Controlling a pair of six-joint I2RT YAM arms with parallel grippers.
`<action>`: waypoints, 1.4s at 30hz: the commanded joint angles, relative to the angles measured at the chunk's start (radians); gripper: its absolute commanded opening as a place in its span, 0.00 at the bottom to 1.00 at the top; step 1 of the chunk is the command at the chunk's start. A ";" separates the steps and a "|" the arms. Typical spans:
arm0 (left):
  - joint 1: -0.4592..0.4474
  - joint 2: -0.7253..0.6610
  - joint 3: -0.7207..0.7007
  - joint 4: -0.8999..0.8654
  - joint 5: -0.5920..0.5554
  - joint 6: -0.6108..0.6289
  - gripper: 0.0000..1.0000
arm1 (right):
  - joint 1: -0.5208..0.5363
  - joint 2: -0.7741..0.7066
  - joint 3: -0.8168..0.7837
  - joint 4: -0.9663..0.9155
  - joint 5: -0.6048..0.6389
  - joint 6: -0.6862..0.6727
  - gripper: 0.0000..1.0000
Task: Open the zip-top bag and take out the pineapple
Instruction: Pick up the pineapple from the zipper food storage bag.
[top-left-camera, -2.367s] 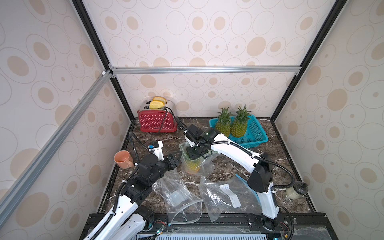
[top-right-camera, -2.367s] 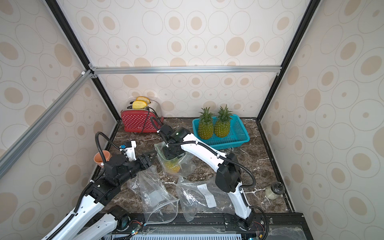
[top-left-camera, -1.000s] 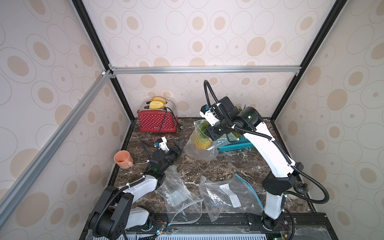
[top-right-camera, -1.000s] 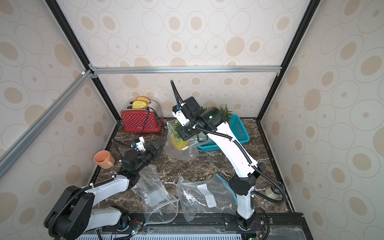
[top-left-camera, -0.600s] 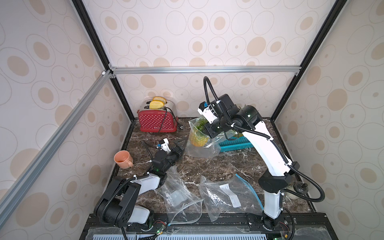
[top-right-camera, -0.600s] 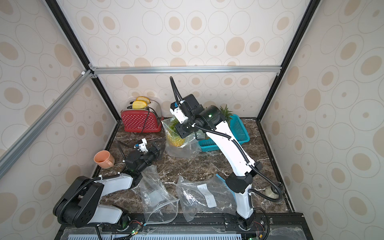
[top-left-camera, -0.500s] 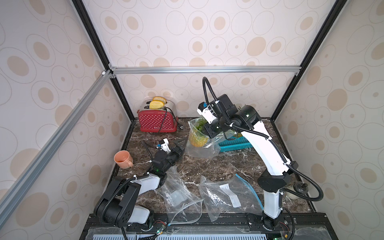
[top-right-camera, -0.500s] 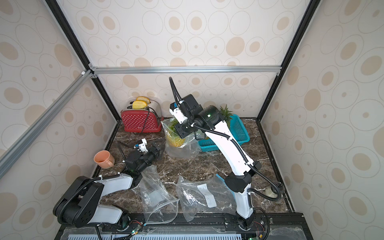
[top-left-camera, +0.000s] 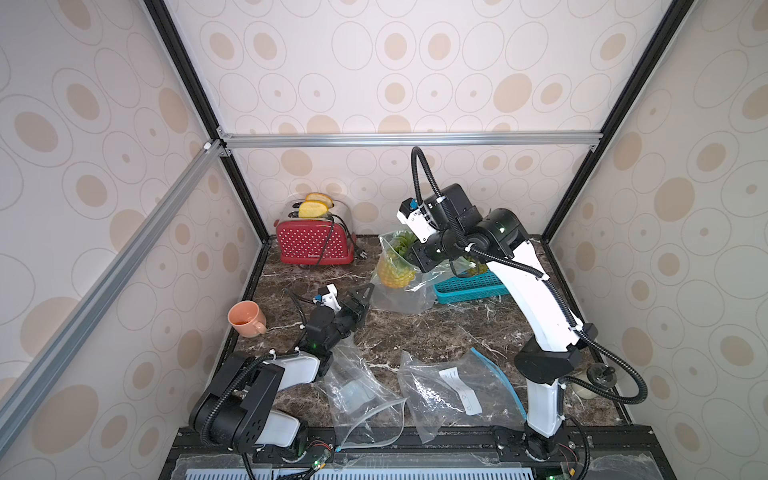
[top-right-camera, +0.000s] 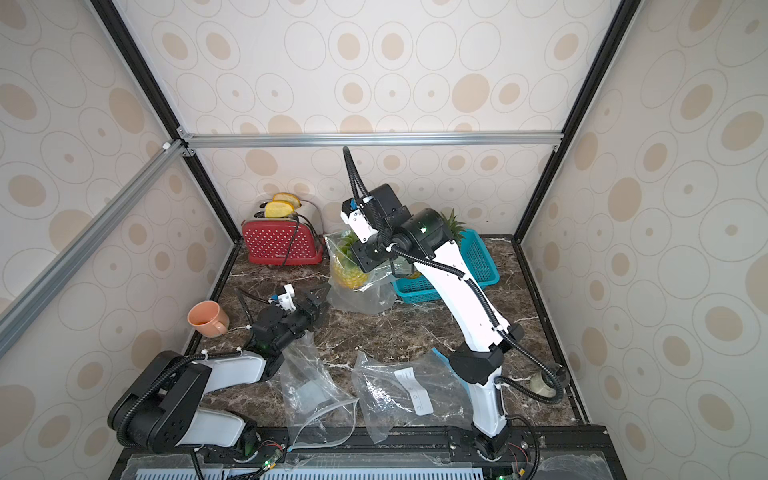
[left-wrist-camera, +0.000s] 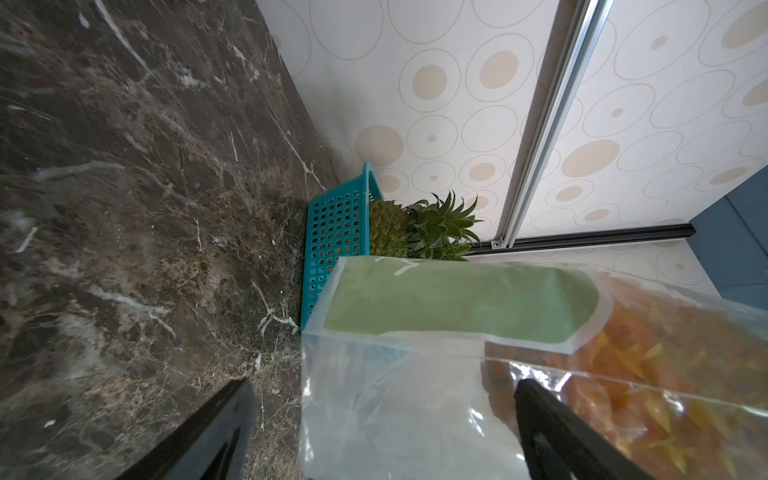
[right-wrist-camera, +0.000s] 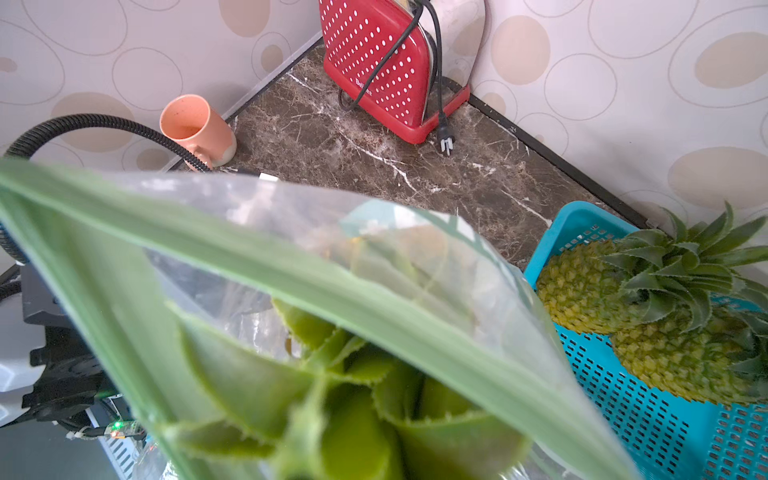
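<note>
Zip-top bag (top-left-camera: 401, 299) held upright beside the teal basket (top-left-camera: 465, 286) in both top views, pineapple (top-left-camera: 392, 276) inside, crown clamped by the right gripper (top-left-camera: 413, 257), left gripper (left-wrist-camera: 384, 386) spread wide, bag seen between its jaws in the left wrist view

Bagged pineapple (top-left-camera: 392, 276) in a clear zip-top bag (top-left-camera: 405, 297), raised upright over the marble top (top-left-camera: 436, 332)
The bag hangs with its green zip edge uppermost and slack film sagging below the fruit, just beside the teal basket (top-left-camera: 465, 286). The pineapple stands upright inside, yellow-orange body down, spiky green crown (right-wrist-camera: 332, 395) at the mouth, where the two zip edges spread apart in the right wrist view.
</note>
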 joint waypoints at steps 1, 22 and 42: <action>-0.003 0.028 0.044 0.065 0.002 -0.015 0.99 | -0.005 -0.017 0.034 0.049 -0.021 -0.007 0.00; -0.036 0.318 0.154 0.266 -0.072 -0.082 0.00 | -0.004 -0.064 -0.010 0.053 -0.004 -0.012 0.00; -0.046 -0.157 0.260 -1.166 -0.711 0.389 0.00 | -0.004 -0.204 -0.046 0.037 0.061 -0.038 0.00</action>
